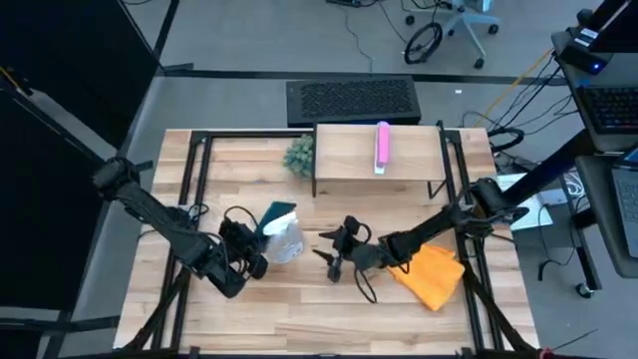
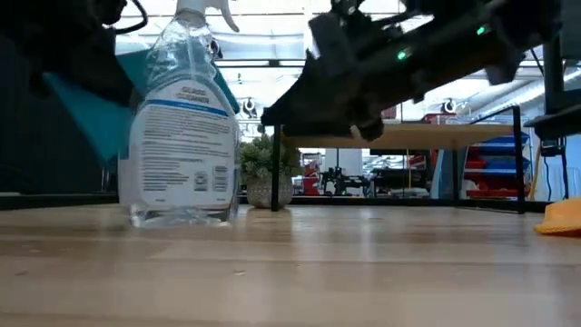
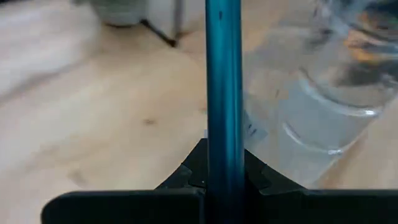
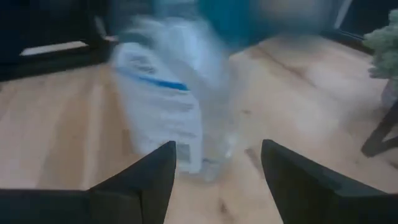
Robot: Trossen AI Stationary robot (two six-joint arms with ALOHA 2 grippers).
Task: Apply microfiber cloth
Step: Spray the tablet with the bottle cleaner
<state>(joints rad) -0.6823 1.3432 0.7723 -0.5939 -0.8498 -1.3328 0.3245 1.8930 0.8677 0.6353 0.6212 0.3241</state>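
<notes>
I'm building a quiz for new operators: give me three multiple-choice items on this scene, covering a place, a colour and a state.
1. Where is the microfiber cloth? A on the floor; B on the table by the right arm; C draped over the plant.
2. The bar on the shelf is: A pink; B green; C black.
3. The right gripper is: A open, empty; B shut on the cloth; C shut, empty.

B: it lies flat there. A: plainly pink. A: fingers apart, nothing between.

Overhead, table-level and two wrist views share the spray bottle point(image 1: 285, 239).
</notes>
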